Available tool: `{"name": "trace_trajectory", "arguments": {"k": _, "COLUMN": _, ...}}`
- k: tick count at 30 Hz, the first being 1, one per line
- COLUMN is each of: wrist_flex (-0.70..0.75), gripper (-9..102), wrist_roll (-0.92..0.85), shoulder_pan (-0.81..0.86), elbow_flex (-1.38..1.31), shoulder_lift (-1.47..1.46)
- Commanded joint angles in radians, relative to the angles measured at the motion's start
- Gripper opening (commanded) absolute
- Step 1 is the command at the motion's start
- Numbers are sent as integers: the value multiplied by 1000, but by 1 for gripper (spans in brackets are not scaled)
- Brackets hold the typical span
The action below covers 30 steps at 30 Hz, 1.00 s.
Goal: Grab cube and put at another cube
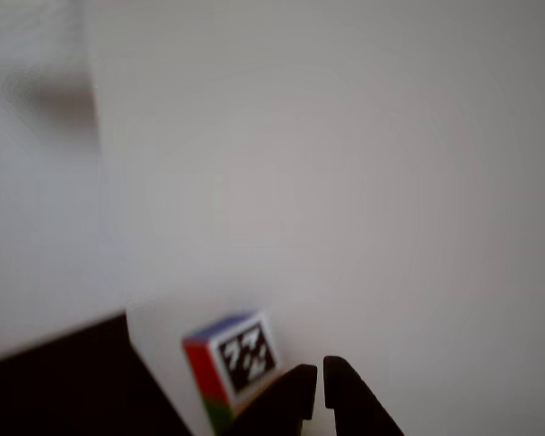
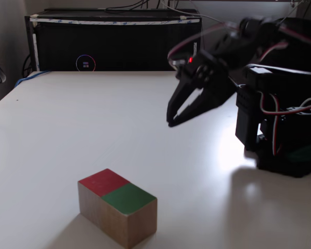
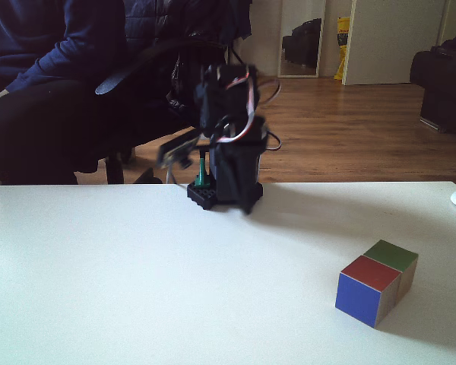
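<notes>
Nearest the lens in a fixed view, another cube (image 2: 102,181), red top up, sits on the left with the cube (image 2: 128,199), green top up, touching its right side on the white table (image 2: 67,119). Farther right, well apart, the gripper (image 2: 170,121) hangs above the table, released: jaws slightly parted, holding nothing. In the other view its fingertips (image 1: 302,378) show beside the tagged cube.

Soft daylight is washing the white worktop (image 2: 93,129) in both fixed views, glaring just beside the arm's base (image 2: 287,155). The other view is blurring heavily. The arm (image 3: 228,122) is smearing with motion blur.
</notes>
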Motion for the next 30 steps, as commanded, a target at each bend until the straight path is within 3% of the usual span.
{"name": "trace_trajectory", "arguments": {"k": 1, "wrist_flex": 6, "gripper": 0, "wrist_roll": -9, "shoulder_pan": -112, "elbow_flex": -224, "shoulder_lift": -222}}
{"name": "trace_trajectory", "arguments": {"k": 4, "wrist_flex": 34, "gripper": 1, "wrist_roll": -28, "shoulder_pan": -193, "elbow_flex": -417, "shoulder_lift": -453}}
{"name": "trace_trajectory", "arguments": {"k": 14, "wrist_flex": 183, "gripper": 23, "wrist_roll": -77, "shoulder_pan": -334, "elbow_flex": -925, "shoulder_lift": -1020}}
{"name": "trace_trajectory", "arguments": {"k": 21, "wrist_flex": 236, "gripper": 38, "wrist_roll": -97, "shoulder_pan": -370, "elbow_flex": -1097, "shoulder_lift": -1253}}
{"name": "trace_trajectory", "arguments": {"k": 30, "wrist_flex": 324, "gripper": 40, "wrist_roll": -31, "shoulder_pan": -453, "elbow_flex": -1318, "shoulder_lift": -1539}}
